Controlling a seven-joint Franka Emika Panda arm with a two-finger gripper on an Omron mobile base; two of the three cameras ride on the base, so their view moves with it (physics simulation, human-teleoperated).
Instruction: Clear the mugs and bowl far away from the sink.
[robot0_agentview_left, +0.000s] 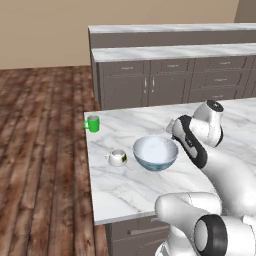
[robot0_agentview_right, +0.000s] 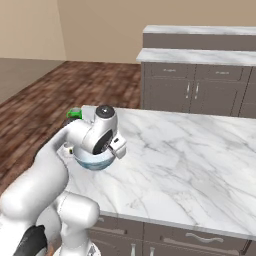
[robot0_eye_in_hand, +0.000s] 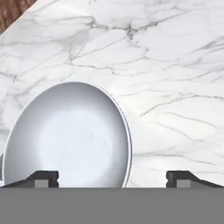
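Observation:
The pale blue-grey bowl (robot0_agentview_left: 155, 153) (robot0_agentview_right: 93, 161) stands upright on the marble island counter (robot0_agentview_left: 130, 187). To its left sits the squat white mug (robot0_agentview_left: 118, 158). The green mug (robot0_agentview_left: 92, 123) (robot0_agentview_right: 74, 114) stands at the counter's far left corner. In the hand view my gripper (robot0_eye_in_hand: 113, 179) hangs just above the bowl (robot0_eye_in_hand: 65, 135), open wide. One fingertip (robot0_eye_in_hand: 43, 178) is over the bowl's inside, the other is over bare marble, and the bowl's rim runs between them. Nothing is held. The sink is out of view.
The counter's left edge (robot0_agentview_left: 89, 165) drops to a wood floor (robot0_agentview_left: 40, 165). A wide stretch of marble (robot0_agentview_right: 190, 165) spreads to the right of the bowl. Grey cabinets with a marble top (robot0_agentview_left: 170, 82) line the back wall.

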